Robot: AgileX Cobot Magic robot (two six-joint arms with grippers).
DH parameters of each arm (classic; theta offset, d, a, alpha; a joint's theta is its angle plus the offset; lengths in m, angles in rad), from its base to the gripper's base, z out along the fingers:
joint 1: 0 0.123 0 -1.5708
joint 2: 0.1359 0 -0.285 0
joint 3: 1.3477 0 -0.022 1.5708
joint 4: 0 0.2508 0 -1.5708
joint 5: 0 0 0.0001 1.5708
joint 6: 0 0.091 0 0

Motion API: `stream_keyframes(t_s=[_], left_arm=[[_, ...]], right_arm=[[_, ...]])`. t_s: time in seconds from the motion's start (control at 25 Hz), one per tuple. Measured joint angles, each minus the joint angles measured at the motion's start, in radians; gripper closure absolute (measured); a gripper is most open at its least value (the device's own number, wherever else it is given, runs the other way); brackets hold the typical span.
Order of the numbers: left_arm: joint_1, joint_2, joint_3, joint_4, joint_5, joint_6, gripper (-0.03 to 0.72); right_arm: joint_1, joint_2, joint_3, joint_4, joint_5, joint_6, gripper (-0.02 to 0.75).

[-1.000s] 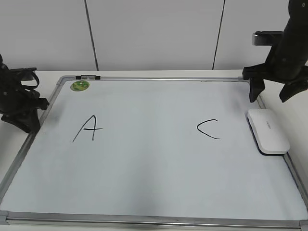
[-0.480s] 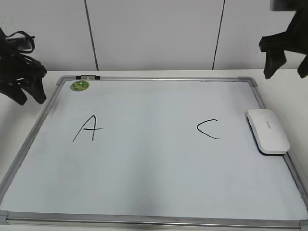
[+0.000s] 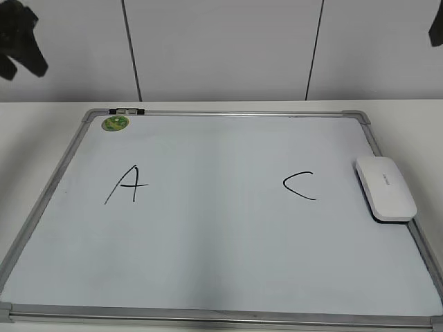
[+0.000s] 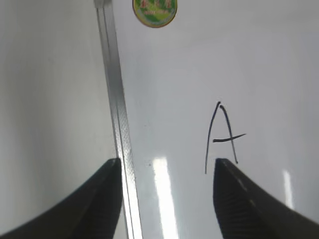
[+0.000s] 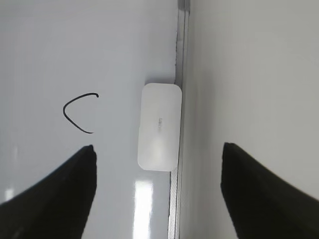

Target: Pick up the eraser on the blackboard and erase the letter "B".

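The white eraser (image 3: 385, 187) lies flat at the right edge of the whiteboard (image 3: 208, 263), right of the black "C" (image 3: 301, 185). It also shows in the right wrist view (image 5: 159, 127). No letter "B" shows; the board between the "A" (image 3: 127, 184) and the "C" is blank. My right gripper (image 5: 158, 146) is open and empty, high above the eraser and the board's right frame. My left gripper (image 4: 167, 162) is open and empty, high above the board's left frame (image 4: 117, 114) beside the "A" (image 4: 222, 137). In the exterior view only dark bits of both grippers show at the top corners.
A round green sticker (image 3: 115, 124) sits at the board's top left corner, also in the left wrist view (image 4: 155, 11). A small clip (image 3: 127, 111) sits on the top frame. White table surrounds the board; a panelled wall stands behind.
Both grippers have risen from board level at the left and right edges, up to the top corners of the exterior view. The eraser and the letters have not moved.
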Motion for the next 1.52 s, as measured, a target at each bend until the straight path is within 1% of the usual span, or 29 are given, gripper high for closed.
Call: stream_keyframes(t_s=[0.2, 0.36, 0.48, 0.56, 0.76, 1.0, 1.16, 1.52], left_arm=[[-0.059, -0.153, 0.0, 0.018, 0.013, -0.039, 0.267], [-0.127, -0.279, 0.0, 0.043, 0.018, -0.054, 0.267], [-0.176, -0.372, 0.037, 0.079, 0.02, -0.073, 0.267], [-0.19, -0.439, 0.085, 0.089, 0.022, -0.077, 0.267], [-0.193, -0.586, 0.242, 0.103, 0.026, -0.082, 0.267], [-0.193, -0.806, 0.517, 0.105, 0.029, -0.083, 0.267], [-0.193, -0.973, 0.684, 0.133, 0.032, -0.083, 0.267], [-0.193, -1.311, 0.962, 0.216, 0.023, -0.085, 0.267]], right_arm=[[0.0, -0.131, 0.003, 0.0, 0.01, -0.015, 0.145], [0.0, -0.247, 0.027, 0.006, 0.017, -0.019, 0.146], [0.0, -0.336, 0.069, 0.008, 0.018, -0.025, 0.146], [0.0, -0.382, 0.094, 0.008, 0.02, -0.029, 0.146], [0.0, -0.54, 0.225, 0.01, 0.022, -0.039, 0.146], [0.0, -0.72, 0.396, 0.036, 0.025, -0.04, 0.146], [0.0, -0.879, 0.549, 0.03, 0.027, -0.04, 0.146], [0.0, -1.186, 0.822, -0.021, 0.029, -0.051, 0.146]])
